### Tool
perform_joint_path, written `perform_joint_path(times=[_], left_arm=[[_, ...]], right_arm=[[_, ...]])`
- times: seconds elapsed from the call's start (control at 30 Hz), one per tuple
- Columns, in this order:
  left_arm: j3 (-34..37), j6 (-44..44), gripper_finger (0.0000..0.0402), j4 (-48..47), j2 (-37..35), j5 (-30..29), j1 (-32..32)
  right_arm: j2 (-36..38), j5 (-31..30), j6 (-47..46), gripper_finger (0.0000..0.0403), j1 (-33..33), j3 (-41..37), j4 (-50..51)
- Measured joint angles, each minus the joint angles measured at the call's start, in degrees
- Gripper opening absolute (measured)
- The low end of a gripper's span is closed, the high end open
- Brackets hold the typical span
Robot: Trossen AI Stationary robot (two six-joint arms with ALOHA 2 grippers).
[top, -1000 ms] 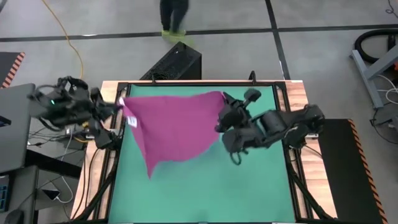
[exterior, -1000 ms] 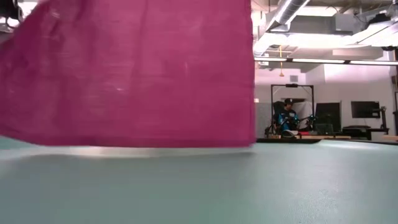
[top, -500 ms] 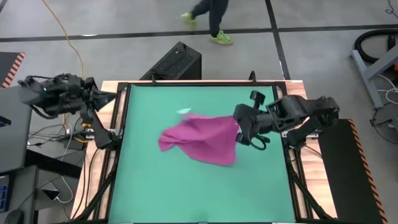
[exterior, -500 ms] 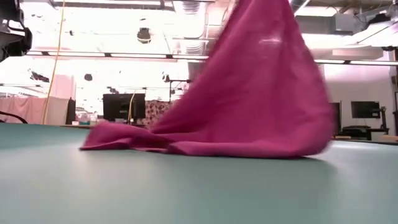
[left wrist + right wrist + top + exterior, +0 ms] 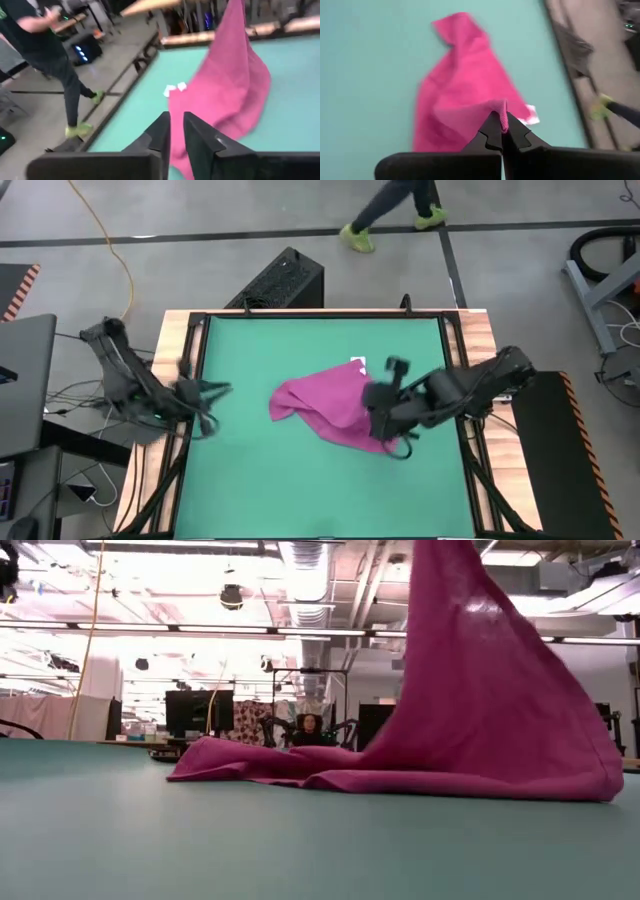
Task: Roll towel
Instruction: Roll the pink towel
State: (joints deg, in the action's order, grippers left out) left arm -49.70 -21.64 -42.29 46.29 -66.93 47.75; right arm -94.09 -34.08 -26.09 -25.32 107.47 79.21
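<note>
The magenta towel (image 5: 325, 408) lies crumpled right of the table's middle, its left part (image 5: 260, 758) resting on the green mat. Its right part rises as a peak (image 5: 450, 600) to my right gripper (image 5: 385, 402), which is shut on it. The small white tag (image 5: 358, 365) lies on the mat at the towel's far edge and also shows in the right wrist view (image 5: 532, 116). My left gripper (image 5: 215, 390) is at the table's left edge, apart from the towel. Its fingers (image 5: 176, 131) are slightly open and empty. My right gripper pinches a small bunched fold of the towel (image 5: 503, 114) between its two fingertips, from above, pointing down. The towel hangs below the fingers as a slack cone. Its lower edge (image 5: 560, 785) and left part lie on the mat.
The green mat (image 5: 270, 490) is bordered by a black frame and wooden edges. A person (image 5: 395, 210) walks on the floor beyond the table's far edge. A black box (image 5: 280, 280) stands on the floor there. Bare mat lies to the near side and left of the towel.
My left gripper has let go of the towel's left corner and drawn back to the left edge, then toward the near side. The towel, held spread in the air before, has dropped: its left part fell onto the mat. My right gripper moved slightly nearward, still holding.
</note>
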Motion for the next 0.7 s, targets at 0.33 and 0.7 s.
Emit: perform_joint_path(times=[0.33,0.7], left_arm=[[5.72,21.26,0.0131,24.75,10.22,15.28,-14.52],[5.67,43.36,0.0135,43.15,22.09,52.21,-33.81]], right_arm=[[-16.63,19.41,5.34,0.0008,-11.46,-0.31,-23.87],[-29.76,17.6,-27.79,0.0008,-23.22,-0.36,-25.8]])
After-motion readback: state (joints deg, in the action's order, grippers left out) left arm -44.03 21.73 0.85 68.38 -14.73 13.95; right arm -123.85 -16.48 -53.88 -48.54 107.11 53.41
